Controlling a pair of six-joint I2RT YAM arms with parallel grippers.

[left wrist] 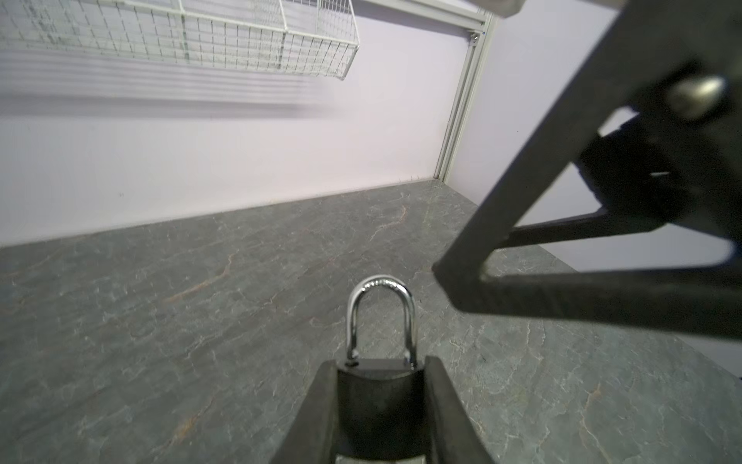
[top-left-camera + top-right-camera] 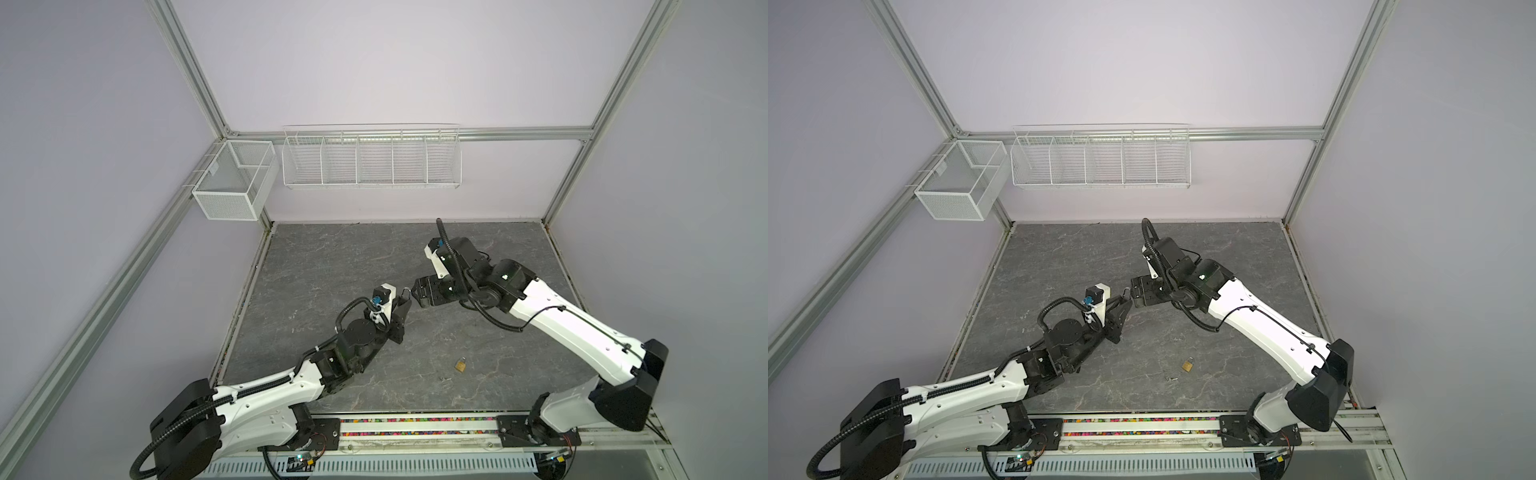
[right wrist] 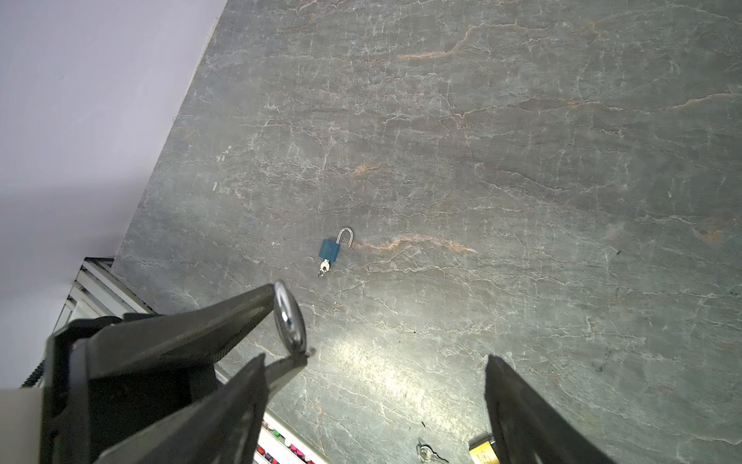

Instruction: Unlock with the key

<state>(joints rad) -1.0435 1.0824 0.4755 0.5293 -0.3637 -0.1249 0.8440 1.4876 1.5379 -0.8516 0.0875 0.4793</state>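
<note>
Black padlock [image 1: 379,397] with a silver shackle [image 1: 381,313]: you have it clamped by the body between the jaws of your left gripper [image 1: 380,361]. It is raised off the grey stone-patterned table [image 2: 332,257], and the shackle points out past the fingertips. You cannot tell from these views whether the shackle is latched.

Entry two, right gripper [image 3: 375,361]: its jaws stand wide apart and grip nothing. In both top views it faces your left gripper tip to tip above the middle of the table. In the left wrist view one of its fingers [image 1: 522,281] sits just beside the shackle, and you cannot tell whether they touch.

Entry three, blue padlock [image 3: 330,249]: it lies flat on the table and shows in the right wrist view only. Its shackle is swung open, with one leg free of the body. A small key [image 3: 324,267] sits in its underside.

Entry four, brass padlock [image 2: 460,365]: it lies flat on the table toward the near edge, between your two arms and well apart from both grippers.

Entry five, loose keys [image 2: 442,378]: they lie on the table just beside the brass padlock, on its near side. They are too small for you to count.
</note>
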